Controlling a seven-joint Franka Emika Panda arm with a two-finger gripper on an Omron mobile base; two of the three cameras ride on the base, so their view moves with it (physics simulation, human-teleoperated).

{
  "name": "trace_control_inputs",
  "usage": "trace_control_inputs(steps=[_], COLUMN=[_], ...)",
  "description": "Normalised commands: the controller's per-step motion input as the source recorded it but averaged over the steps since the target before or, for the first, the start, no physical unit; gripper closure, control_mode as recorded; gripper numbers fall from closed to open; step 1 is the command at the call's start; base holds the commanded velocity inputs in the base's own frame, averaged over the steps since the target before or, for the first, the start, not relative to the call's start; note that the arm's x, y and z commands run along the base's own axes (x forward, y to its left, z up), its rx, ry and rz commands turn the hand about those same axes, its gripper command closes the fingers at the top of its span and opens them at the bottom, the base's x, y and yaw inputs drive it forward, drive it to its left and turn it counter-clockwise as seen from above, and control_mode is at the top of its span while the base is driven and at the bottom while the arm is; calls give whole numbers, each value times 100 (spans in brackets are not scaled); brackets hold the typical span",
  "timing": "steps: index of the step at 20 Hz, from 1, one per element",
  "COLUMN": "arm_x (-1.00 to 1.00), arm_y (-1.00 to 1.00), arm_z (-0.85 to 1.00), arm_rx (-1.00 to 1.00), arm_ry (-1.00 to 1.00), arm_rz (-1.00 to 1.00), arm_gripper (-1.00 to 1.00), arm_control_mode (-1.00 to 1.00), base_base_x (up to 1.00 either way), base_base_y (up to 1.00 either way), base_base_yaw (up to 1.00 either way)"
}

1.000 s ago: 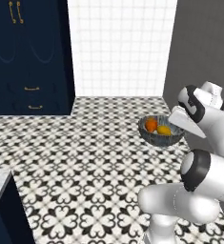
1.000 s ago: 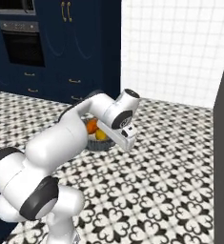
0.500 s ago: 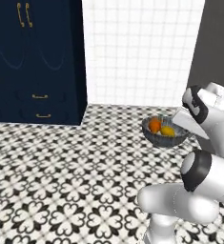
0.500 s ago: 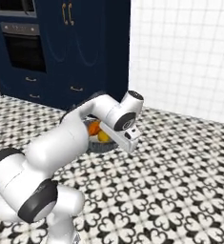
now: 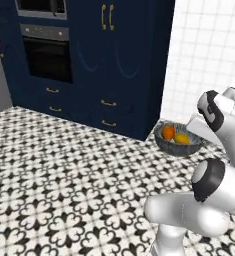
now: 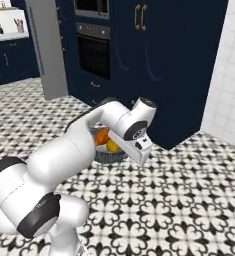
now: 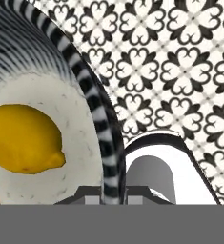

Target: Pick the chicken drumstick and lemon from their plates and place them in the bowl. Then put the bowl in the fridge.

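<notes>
My gripper (image 7: 114, 193) clamps the bowl (image 5: 178, 145) by its rim, lemon (image 7: 23, 139) inside at nine o'clock, above the patterned floor (image 7: 180, 71).

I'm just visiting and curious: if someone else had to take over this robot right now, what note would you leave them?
Gripper: shut on the rim of the bowl, held up above the patterned floor.
Lemon and chicken drumstick are both in the bowl.
Done: both foods loaded and the bowl picked up.
Left: get to the fridge, the grey panel left of the oven, and put the bowl inside.
</notes>
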Motion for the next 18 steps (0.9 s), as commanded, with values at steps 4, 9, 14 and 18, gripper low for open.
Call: trace_control_inputs(steps=[4,9,14,18], arm_x=[0,0,0,0], arm_y=[0,0,0,0], arm_z=[0,0,0,0], arm_rx=[0,0,0,0], arm_ry=[0,0,0,0], arm_rz=[0,0,0,0], arm_gripper=[100,100,100,100], arm_control_mode=[100,100,100,100], base_base_x=[100,100,100,100], base_base_y=[0,-1,-4,-12], base_base_yaw=[66,65,65,59])
